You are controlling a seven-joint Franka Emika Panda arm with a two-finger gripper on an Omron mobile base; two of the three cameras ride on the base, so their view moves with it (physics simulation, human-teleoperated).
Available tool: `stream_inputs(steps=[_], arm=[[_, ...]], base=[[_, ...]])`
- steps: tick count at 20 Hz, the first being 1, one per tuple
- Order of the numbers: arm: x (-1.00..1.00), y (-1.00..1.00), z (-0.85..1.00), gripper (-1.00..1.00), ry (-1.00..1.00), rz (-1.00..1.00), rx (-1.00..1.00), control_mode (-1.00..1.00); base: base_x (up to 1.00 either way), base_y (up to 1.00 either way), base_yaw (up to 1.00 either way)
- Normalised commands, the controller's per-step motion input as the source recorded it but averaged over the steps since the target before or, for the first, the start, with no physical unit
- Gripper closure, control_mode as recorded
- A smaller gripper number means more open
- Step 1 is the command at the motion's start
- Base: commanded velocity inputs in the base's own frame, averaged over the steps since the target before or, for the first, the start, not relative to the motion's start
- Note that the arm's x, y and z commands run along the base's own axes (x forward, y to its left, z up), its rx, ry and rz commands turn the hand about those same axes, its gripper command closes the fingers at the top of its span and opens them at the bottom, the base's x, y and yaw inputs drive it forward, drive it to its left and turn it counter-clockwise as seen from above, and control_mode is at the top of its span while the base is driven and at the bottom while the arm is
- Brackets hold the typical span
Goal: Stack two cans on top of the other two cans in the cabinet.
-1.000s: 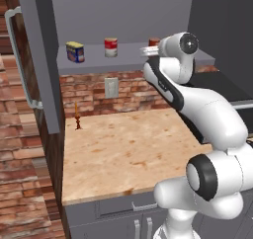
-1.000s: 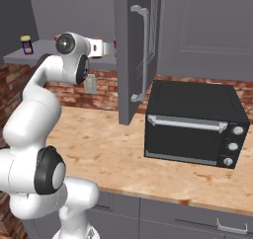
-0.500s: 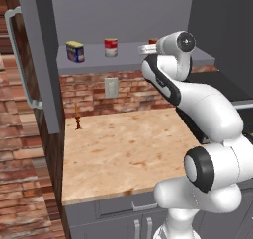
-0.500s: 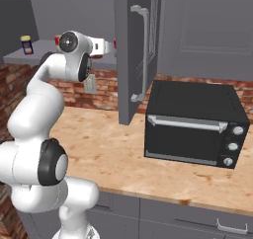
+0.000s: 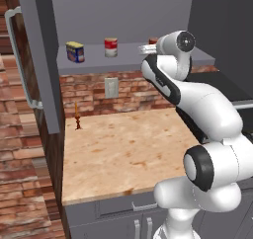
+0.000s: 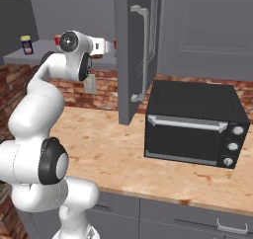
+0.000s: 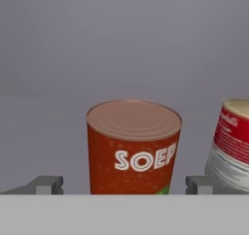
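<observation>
The arm had reached a little further into the cabinet [image 5: 123, 20], its fingers [image 7: 124, 184] spread wide and empty either side of the orange-red can [image 7: 132, 146] on the shelf [image 5: 94, 62]. A red-and-white can [image 7: 231, 142] stood just beside it, but the nearer finger would move away from that one on closing.

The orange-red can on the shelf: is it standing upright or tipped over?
Upright. In the hand view the orange-red can shows its flat round lid on top, its sides run straight down and the label lettering reads level.

On the cabinet shelf [image 5: 94, 61]: blue can [image 5: 75, 52] leftmost; soup can [image 5: 111, 47] right of it; orange-red can [image 7: 132, 149] further right.
</observation>
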Motion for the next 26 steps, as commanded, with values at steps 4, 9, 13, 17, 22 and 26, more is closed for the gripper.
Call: stream_inputs(steps=[4,9,13,17,22,26], arm=[[0.06,0.00,0.00,-1.00,0.00,0.00,0.00,-1.00],[0.13,0.00,0.00,-1.00,0.00,0.00,0.00,-1.00],[0.06,0.00,0.00,-1.00,0.00,0.00,0.00,-1.00],[0.00,0.00,0.00,-1.00,0.00,0.00,0.00,-1.00],[0.00,0.00,0.00,-1.00,0.00,0.00,0.00,-1.00],[0.00,0.00,0.00,-1.00,0.00,0.00,0.00,-1.00]], base=[[0.00,0.00,0.00],[0.00,0.00,0.00],[0.00,0.00,0.00],[0.00,0.00,0.00],[0.00,0.00,0.00],[0.00,0.00,0.00]])
